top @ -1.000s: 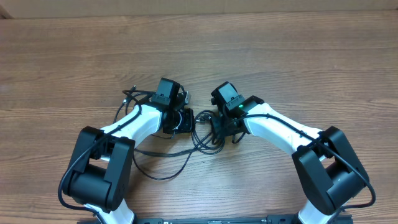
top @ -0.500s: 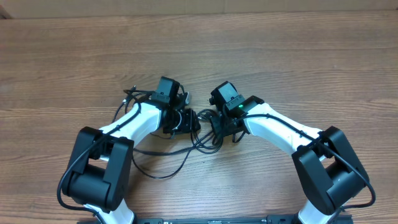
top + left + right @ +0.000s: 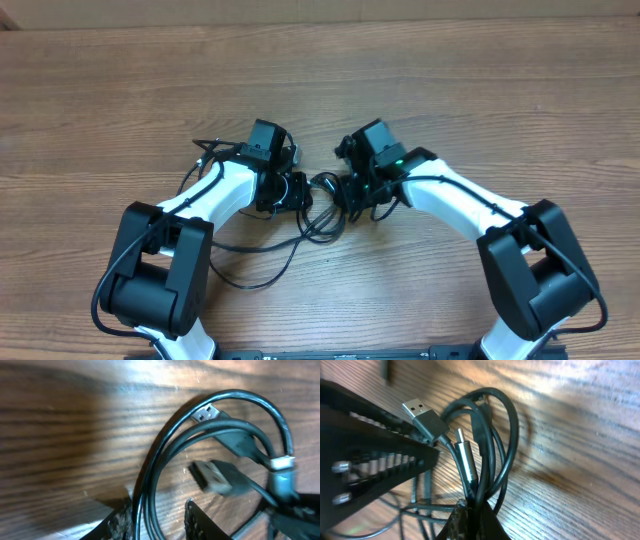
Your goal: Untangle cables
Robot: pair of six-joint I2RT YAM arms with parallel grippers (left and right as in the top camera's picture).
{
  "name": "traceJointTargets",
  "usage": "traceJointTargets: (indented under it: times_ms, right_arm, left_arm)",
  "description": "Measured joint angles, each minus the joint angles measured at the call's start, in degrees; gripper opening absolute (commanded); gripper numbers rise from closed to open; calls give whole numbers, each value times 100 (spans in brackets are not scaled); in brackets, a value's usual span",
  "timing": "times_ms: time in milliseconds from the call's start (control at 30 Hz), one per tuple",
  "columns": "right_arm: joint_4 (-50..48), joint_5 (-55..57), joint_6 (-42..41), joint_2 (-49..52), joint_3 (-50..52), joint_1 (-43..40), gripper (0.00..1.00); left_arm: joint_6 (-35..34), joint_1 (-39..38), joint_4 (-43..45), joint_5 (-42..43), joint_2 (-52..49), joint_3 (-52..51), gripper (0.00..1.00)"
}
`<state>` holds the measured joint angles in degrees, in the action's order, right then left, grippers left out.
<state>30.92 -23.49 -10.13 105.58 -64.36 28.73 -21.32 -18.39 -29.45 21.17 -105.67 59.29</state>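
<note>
Wood-grain tabletop (image 3: 470, 90) carries everything, and we work outward from the near edge. Closest to us, between the arm bases, a slack strand (image 3: 262, 272) sags beside the left arm (image 3: 215, 195). Just beyond it, the cables (image 3: 322, 208) lie tangled in a small coil between the two wrists, about equally near both.

Our right jaws are fully closed on the coil's strands, pinching them where they bunch. From that pinch the loops curve away from the fingers, with a flat plug (image 3: 416, 410) and a slim metal tip (image 3: 465, 455) lying among them. Our left jaws stand partly open. Two strands run lengthwise between the fingers (image 3: 200, 522), apparently unpinched, and a second flat plug (image 3: 206, 412) lies ahead of them.

So the tangle stretches left to right, from one wrist to the other. We judge that the next move calls for the left jaws to close, then a sideways pull apart. Beyond the wrists and on both flanks the tabletop is bare wood, so there is ample room.
</note>
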Motion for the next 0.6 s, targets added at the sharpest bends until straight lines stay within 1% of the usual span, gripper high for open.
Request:
traceJointTargets:
  times_ms: [133,300,367,467,600]
  right_arm:
    - [20,-588,-35,0,-2,-321,4]
    - [214,-883,-87,0,-2,-527,4]
    - [234,-942,-127,0,-2,-549,4]
    - [201,-1104,-166,0,-2,-549,4]
    - [76,-1381,-186,0,-2,-549,4]
  left_arm:
    - [-122,0,11,-114,0,9,32]
    - [-275,0,22,-254,0,17,31]
    - [-321,0,37,-297,0,26,35]
    - [-376,0,76,-315,0,33,45]
    - [-271,2,144,-249,0,66,50]
